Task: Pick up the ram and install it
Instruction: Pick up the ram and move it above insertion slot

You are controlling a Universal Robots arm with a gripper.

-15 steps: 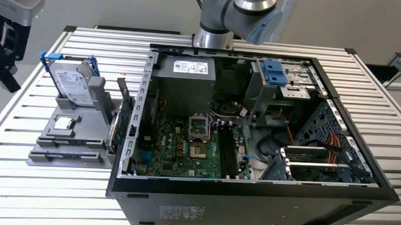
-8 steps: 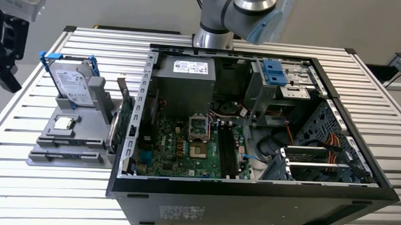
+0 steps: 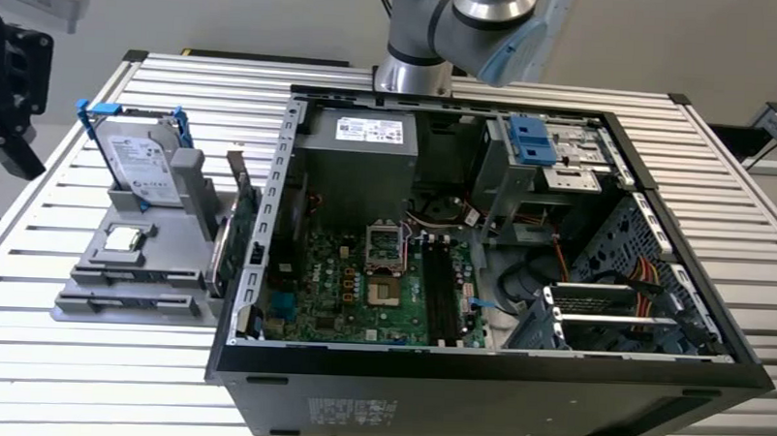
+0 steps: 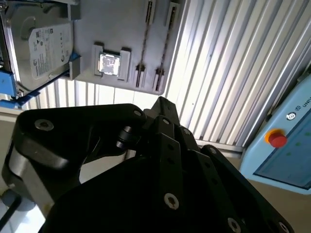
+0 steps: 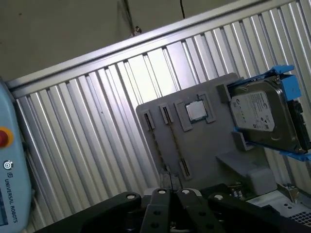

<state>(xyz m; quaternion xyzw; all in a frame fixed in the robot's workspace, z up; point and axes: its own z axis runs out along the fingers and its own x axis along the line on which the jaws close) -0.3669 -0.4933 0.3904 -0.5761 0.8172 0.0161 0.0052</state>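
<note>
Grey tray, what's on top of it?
On the grey tray: a silver hard drive standing upright in a blue frame, a small square chip lying flat, two thin ram sticks in the long slots. Under the drive is hidden.

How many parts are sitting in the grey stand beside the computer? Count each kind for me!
Hard drive in blue frame: 1
Square silver chip: 1
Green circuit card: 1
Thin ram stick: 2
Total: 5

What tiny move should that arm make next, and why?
Probably ease the gripper closer to the gray holder, over its two long slots. In both wrist views the gripper is well apart from the holder and touches nothing. The ram sits in those slots, so moving nearer seems sensible first.
</note>
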